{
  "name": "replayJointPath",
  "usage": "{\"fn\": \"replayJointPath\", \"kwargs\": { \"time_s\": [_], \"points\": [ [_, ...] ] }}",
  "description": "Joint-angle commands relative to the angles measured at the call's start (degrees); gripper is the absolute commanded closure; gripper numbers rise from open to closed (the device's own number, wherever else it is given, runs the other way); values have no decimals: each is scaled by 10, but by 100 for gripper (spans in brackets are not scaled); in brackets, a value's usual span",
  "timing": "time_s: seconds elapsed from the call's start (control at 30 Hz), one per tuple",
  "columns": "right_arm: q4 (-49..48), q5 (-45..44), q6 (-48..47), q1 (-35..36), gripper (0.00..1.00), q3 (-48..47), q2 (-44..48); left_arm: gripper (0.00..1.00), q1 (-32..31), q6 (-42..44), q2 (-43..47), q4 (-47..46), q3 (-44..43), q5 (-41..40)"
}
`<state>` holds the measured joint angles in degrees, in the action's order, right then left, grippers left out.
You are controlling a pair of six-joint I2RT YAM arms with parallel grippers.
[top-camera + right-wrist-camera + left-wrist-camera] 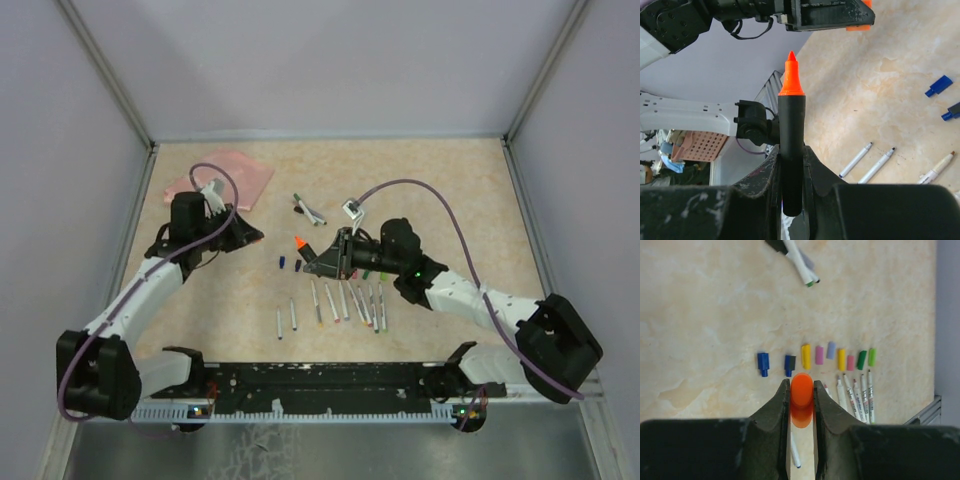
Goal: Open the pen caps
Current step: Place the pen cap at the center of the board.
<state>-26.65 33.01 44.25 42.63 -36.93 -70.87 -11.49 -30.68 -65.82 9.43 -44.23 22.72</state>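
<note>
My left gripper [801, 386] is shut on an orange cap [801, 392], held above the table; in the top view it [252, 238] is left of the right gripper. My right gripper [791, 150] is shut on a black pen barrel [791, 125] whose bare orange tip [790, 75] points up at the left gripper; the tip also shows in the top view [299, 241]. Loose caps lie in a row on the table: blue [763, 363], dark blue [789, 364], yellow [806, 356], pink [819, 355], lilac [830, 350], yellow, pink, green [861, 360], light green.
Several uncapped white pens [345, 302] lie side by side in front of the caps. Two more pens [308, 208] lie farther back. A pink pouch [225, 178] lies at the back left. A black rail [320, 380] runs along the near edge.
</note>
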Motion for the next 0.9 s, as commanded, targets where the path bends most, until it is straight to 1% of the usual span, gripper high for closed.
{"fn": "replayJointPath", "kwargs": {
  "time_s": [0.0,0.17,0.3,0.4,0.63,0.87],
  "points": [
    [11,-19,-15,7,100,3,32,100,1,42,-49,65,-11,-35],
    [23,-32,-17,7,100,11,44,100,0,61,-139,88,-42,-32],
    [27,-39,-18,7,100,12,47,98,-2,71,-183,88,-56,-28],
    [30,-45,-18,7,100,14,49,94,-2,80,-210,88,-62,-32],
    [36,-49,-19,6,100,12,48,84,-8,87,-264,88,-83,-11],
    [40,-50,-18,7,100,9,40,72,-11,94,-298,94,-104,-6]
  ]
}}
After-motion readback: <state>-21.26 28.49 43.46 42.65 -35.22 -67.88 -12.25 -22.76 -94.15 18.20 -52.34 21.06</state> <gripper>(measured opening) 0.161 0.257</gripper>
